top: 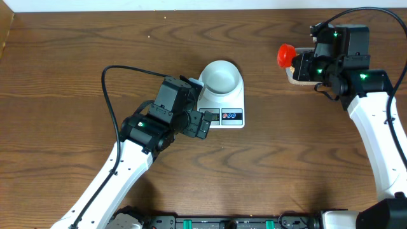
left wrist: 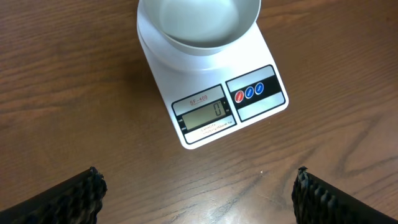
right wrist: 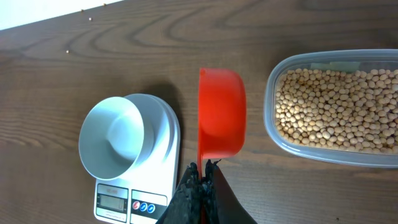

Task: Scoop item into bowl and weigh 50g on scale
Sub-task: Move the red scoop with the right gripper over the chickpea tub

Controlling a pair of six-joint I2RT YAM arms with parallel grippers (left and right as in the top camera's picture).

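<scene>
The white bowl (top: pixel 220 76) stands empty on the white scale (top: pixel 233 117); in the left wrist view the scale's display (left wrist: pixel 202 115) reads 0, with the bowl (left wrist: pixel 199 22) behind it. My left gripper (top: pixel 202 124) is open and empty, just in front of the scale's left front edge; its fingertips show wide apart (left wrist: pixel 198 193). My right gripper (right wrist: pixel 203 177) is shut on the handle of a red scoop (right wrist: pixel 221 112), also seen from overhead (top: pixel 285 55). The scoop is held on its side between the bowl (right wrist: pixel 112 137) and a clear tub of tan beans (right wrist: pixel 336 109).
The clear tub (top: pixel 296 77) sits at the far right of the table, mostly hidden under my right arm in the overhead view. A black cable (top: pixel 114 83) loops left of my left arm. The table's far edge runs along the top.
</scene>
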